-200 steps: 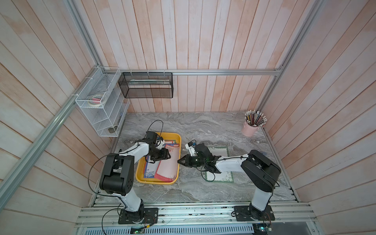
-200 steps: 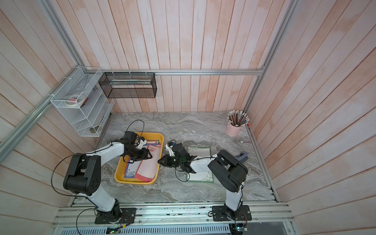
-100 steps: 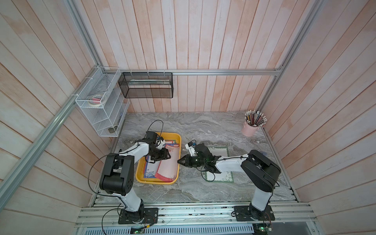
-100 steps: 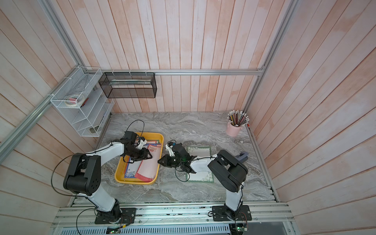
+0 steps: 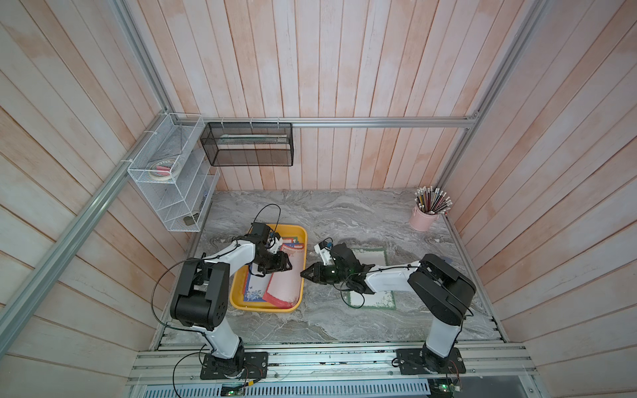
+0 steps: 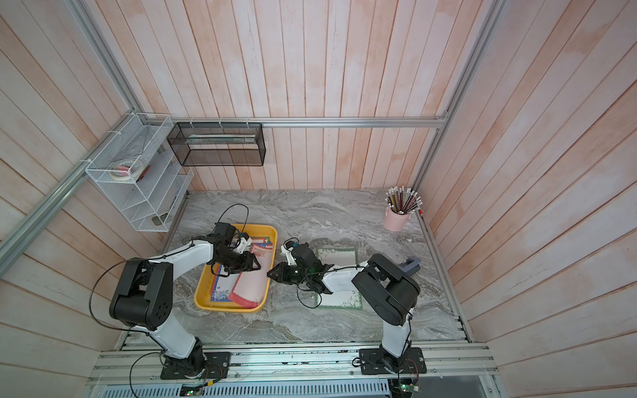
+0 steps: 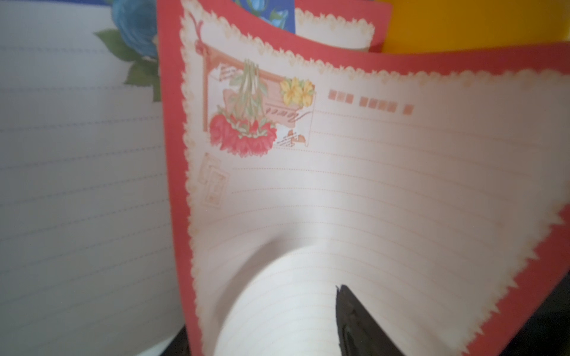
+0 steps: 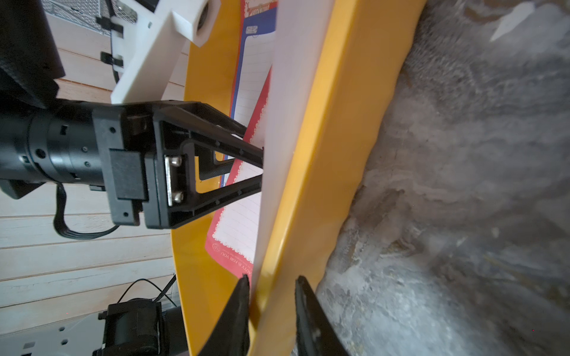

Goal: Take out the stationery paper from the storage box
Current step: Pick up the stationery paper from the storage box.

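Note:
The storage box (image 5: 269, 307) (image 6: 227, 307) is a yellow tray on the marble table. In it lie a red-bordered stationery paper sheet (image 5: 284, 282) (image 7: 370, 185) and a blue-flowered sheet (image 5: 255, 287) (image 7: 77, 185). My left gripper (image 5: 281, 265) (image 8: 262, 165) is inside the box, jaws apart, against the red sheet. That sheet curls up along the box's right wall (image 8: 324, 154), hiding part of one finger while the other finger (image 7: 354, 323) shows. My right gripper (image 5: 305, 274) (image 8: 271, 280) is open astride that wall, one finger inside by the sheet's edge, one outside. A green-bordered sheet (image 5: 372, 256) lies on the table under the right arm.
A pink cup of pencils (image 5: 425, 217) stands at the back right. A black mesh basket (image 5: 248, 144) and a white wire rack (image 5: 172, 182) hang on the walls at the back left. The right arm's cable loops over the green-bordered sheet.
Both arms hold their places. My right gripper's jaws have widened a little around the box wall.

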